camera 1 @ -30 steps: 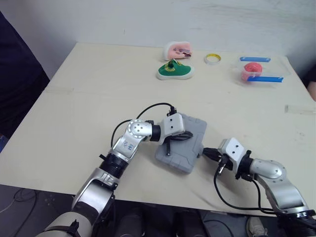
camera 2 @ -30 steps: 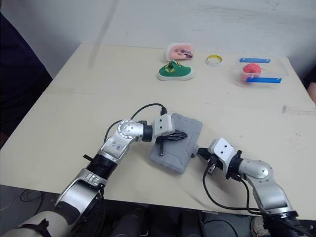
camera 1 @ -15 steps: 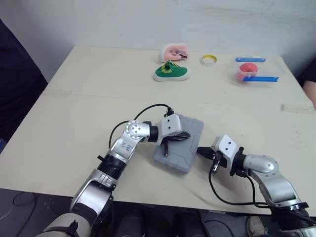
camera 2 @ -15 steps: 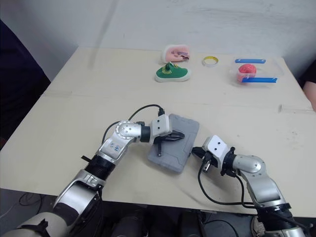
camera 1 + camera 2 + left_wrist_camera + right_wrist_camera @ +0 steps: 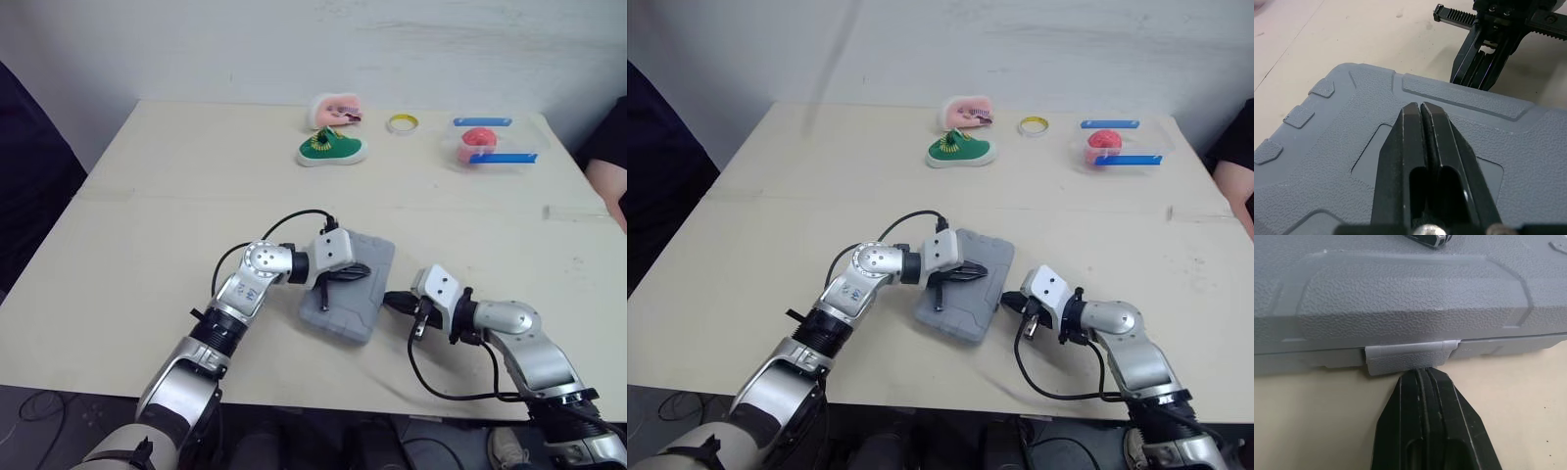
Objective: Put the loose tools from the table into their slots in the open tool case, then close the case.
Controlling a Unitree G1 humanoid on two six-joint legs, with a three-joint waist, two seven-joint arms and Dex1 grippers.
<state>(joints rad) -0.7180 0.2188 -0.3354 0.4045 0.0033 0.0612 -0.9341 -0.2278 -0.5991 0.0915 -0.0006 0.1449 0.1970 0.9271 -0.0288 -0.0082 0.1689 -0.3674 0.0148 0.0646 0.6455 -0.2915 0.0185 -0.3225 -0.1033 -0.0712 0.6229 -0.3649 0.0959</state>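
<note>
On tool case point(image 5: 355, 308) lid: L gripper point(image 5: 1420, 105) clenched, empty; R gripper point(image 5: 1422, 374) (likewise clenched) touching latch point(image 5: 1409, 357). Green shoe point(image 5: 331, 150), tape ring point(image 5: 401, 123) well behind.

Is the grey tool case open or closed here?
Closed: the tool case lid sits flat on its base, left gripper on top, right gripper at the latch tab. Whether the tab is snapped: cannot tell.

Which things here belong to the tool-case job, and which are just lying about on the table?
Job: grey tool case, closed; its latch; left gripper, shut, on top of the case; right gripper, shut, at the latch.

Lying about: green shoe; pink item behind it; yellow tape ring; clear box with a red object inside.
</note>
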